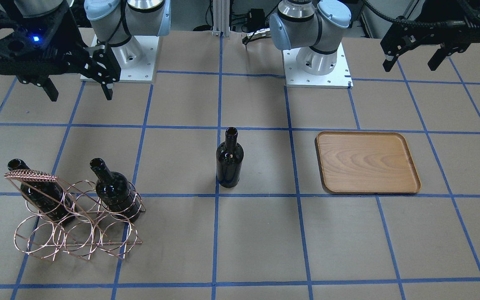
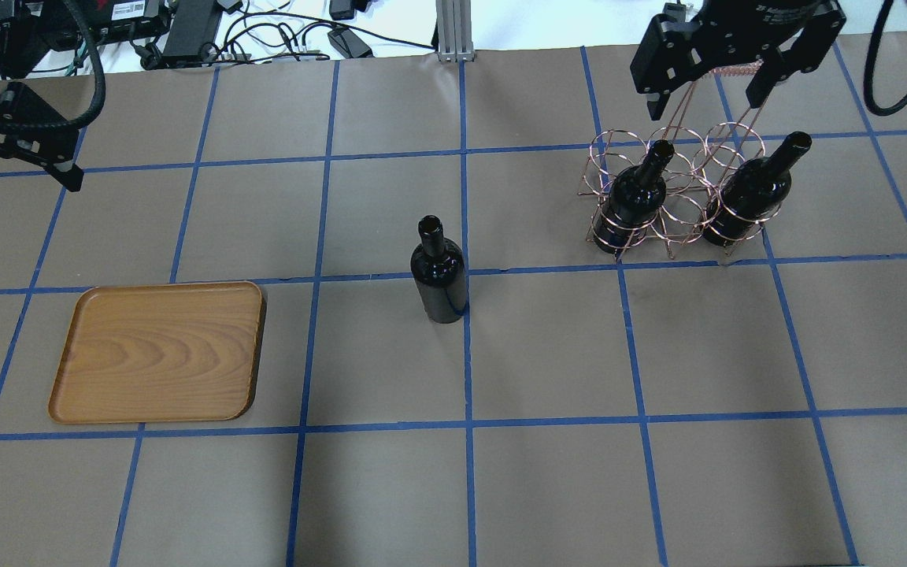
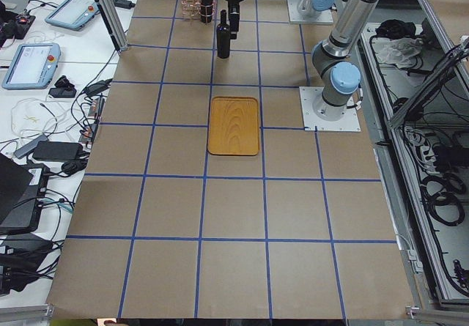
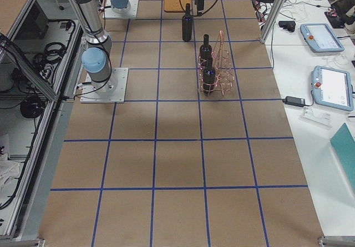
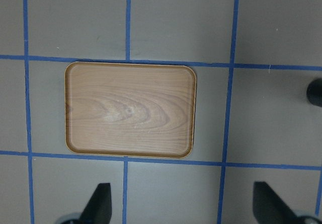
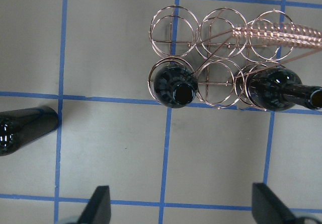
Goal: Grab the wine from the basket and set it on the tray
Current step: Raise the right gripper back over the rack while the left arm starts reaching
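Observation:
One dark wine bottle [image 1: 229,160] stands upright alone on the table's middle, also in the overhead view [image 2: 439,272]. Two more bottles [image 1: 117,191] [image 1: 42,193] sit tilted in the copper wire basket [image 1: 31,176]. The wooden tray [image 1: 367,163] lies empty, also below the left wrist camera [image 5: 130,108]. My right gripper [image 1: 80,95] is open and empty, high above the basket [image 6: 276,32]. My left gripper [image 1: 411,62] is open and empty, high above the table beyond the tray.
The table is covered in brown paper with a blue tape grid. The two arm bases [image 1: 317,62] [image 1: 125,54] stand at the robot's edge. Cables and teach pendants [image 4: 333,86] lie on side benches off the table.

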Robot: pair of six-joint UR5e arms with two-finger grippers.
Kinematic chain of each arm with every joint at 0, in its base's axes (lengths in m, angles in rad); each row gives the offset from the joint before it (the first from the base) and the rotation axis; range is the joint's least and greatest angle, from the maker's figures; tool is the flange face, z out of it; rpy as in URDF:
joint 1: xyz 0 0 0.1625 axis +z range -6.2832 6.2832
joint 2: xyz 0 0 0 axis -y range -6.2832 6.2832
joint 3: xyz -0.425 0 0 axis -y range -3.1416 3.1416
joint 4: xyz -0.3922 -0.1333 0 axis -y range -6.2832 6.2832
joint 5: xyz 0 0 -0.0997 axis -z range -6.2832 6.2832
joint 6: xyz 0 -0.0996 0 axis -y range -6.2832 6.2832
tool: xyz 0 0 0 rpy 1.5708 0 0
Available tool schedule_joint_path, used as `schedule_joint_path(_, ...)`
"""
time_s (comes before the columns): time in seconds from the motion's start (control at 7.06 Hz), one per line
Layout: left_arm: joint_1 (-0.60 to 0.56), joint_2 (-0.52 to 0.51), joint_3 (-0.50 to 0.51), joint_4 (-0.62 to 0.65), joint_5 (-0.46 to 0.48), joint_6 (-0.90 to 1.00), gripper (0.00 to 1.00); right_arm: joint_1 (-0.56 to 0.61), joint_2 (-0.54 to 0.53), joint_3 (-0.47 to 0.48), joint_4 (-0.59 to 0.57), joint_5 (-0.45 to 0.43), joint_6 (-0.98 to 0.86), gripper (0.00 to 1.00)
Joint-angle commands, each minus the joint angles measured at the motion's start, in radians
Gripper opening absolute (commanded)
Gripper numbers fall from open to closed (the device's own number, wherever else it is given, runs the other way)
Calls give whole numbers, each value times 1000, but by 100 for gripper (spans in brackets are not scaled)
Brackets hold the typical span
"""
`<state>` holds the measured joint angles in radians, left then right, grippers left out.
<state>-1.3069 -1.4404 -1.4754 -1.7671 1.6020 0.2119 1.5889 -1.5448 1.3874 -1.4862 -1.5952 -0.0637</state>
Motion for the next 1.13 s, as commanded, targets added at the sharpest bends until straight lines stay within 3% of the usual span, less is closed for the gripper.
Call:
schedule_joint_path(0.0, 0, 1, -3, 0, 0, 0, 100, -1, -64, 94, -2, -3, -11, 100)
schedule_joint_path(0.28, 0, 5, -6, 0, 0, 0, 100, 2, -81, 119, -3, 33, -2, 100)
schedule_joint_path(0.85, -11, -1, -13, 0, -7, -31, 100, 0, -74, 117, -35, 24, -8, 100)
schedule_joint_path(0.99, -24, -9, -22, 5, -66, -146, 100, 0, -74, 117, -34, 29, -10, 100)
